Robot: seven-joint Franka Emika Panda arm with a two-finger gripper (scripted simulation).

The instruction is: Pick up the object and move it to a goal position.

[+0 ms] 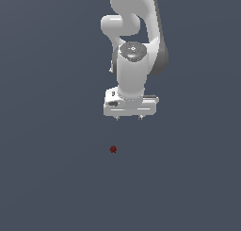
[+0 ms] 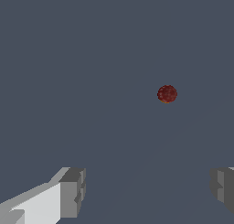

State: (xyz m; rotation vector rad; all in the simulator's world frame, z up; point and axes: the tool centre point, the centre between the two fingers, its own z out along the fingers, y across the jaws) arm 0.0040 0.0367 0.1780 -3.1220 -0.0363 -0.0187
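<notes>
One object (image 1: pixel 113 149) lies alone on the flat dark grey-blue ground (image 1: pixel 47 178): a tiny dark red blob, roughly round with a lumpy surface, far smaller than the white gripper (image 1: pixel 128 118) above it. No container shows in either view, and the blob sits in nothing and on nothing but the bare ground.

Counted, there is one red blob, one robot arm (image 1: pixel 136 41) and one gripper with two fingers. In the exterior view the arm comes down from the top edge, its white wrist pointing straight down, and the gripper hangs well above the ground. The blob lies below it and a little toward the exterior view's left of the gripper's middle, clearly apart from it.

In the wrist view the two grey fingertips (image 2: pixel 73 191) stand far apart at opposite sides of the picture, so the jaws are spread wide with nothing between them. The blob (image 2: pixel 167 93) appears beyond the fingers, not between them, closer to the line of one finger than the other, and touching neither. Its mottled red surface shows a few darker specks; finer detail cannot be made out.
</notes>
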